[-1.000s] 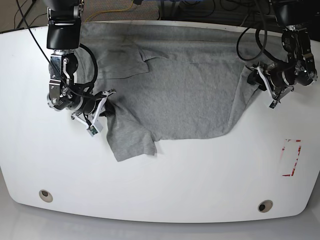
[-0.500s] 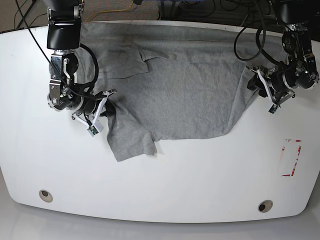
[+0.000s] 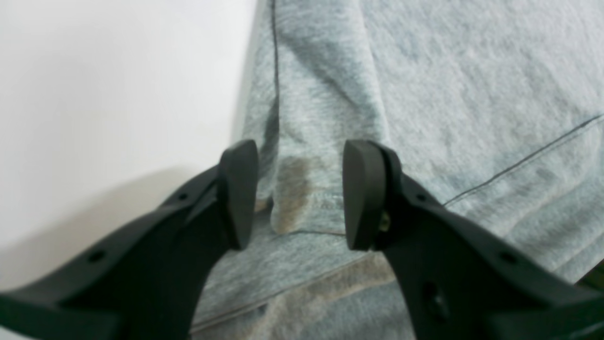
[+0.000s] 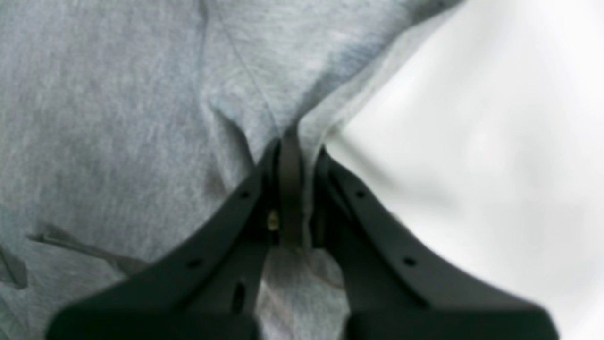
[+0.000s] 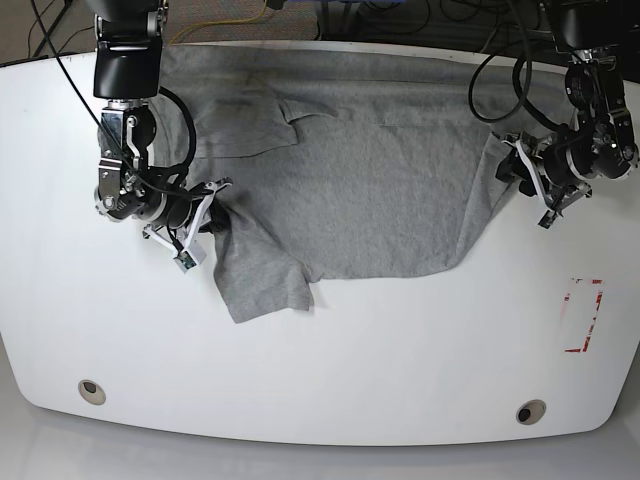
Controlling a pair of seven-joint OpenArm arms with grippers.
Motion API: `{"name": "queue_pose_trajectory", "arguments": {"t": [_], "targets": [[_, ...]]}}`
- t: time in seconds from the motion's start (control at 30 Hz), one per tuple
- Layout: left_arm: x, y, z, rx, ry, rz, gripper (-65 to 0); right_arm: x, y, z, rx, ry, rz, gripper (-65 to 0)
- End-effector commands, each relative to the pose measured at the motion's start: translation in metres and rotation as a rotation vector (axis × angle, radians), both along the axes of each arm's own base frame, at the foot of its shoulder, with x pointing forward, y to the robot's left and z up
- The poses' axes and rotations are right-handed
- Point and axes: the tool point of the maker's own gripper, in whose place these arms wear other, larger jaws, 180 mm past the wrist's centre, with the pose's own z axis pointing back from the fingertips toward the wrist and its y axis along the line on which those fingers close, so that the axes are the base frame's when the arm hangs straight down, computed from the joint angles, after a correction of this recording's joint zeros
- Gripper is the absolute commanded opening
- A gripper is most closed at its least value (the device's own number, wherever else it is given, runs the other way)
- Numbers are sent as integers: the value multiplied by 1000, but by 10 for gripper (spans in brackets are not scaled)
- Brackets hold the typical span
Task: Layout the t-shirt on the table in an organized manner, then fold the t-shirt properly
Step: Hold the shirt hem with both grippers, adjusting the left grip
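Note:
The grey t-shirt (image 5: 370, 190) lies spread and rumpled across the far half of the white table (image 5: 350, 360), with one sleeve pointing toward the front. At the cloth's left edge my right gripper (image 5: 212, 205) is shut on a pinch of fabric. The right wrist view shows that gripper (image 4: 295, 156) with its jaws pressed onto a fold of the t-shirt (image 4: 118, 94). At the shirt's right edge my left gripper (image 5: 520, 172) stands open. In the left wrist view the left gripper (image 3: 299, 193) straddles a hemmed fold of the t-shirt (image 3: 424, 71) without closing on it.
Two round grommet holes (image 5: 91, 390) (image 5: 530, 411) sit near the table's front edge. A red-outlined rectangle mark (image 5: 584, 315) is at the right. Cables (image 5: 420, 15) run behind the far edge.
My left arm has shifted slightly toward the front edge, its jaws still open at the shirt's edge. The right gripper and its hold have not moved.

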Motion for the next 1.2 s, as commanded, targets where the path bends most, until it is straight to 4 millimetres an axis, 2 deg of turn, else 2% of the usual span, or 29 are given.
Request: {"name": "queue_pose_trajectory", "arguments": {"t": [0.0, 0.37, 0.77, 1.17], "targets": [[10, 4, 10, -2, -41, 1, -378, 12, -2, 15, 13, -53, -3, -648], [17, 11, -4, -44, 4, 49, -378, 12, -1, 15, 14, -53, -3, -648], [17, 1, -3, -104, 4, 43, -378, 12, -2, 15, 14, -52, -5, -648], [11, 2, -6, -92, 41, 35, -378, 12, -2, 15, 16, -52, -5, -648]]}}
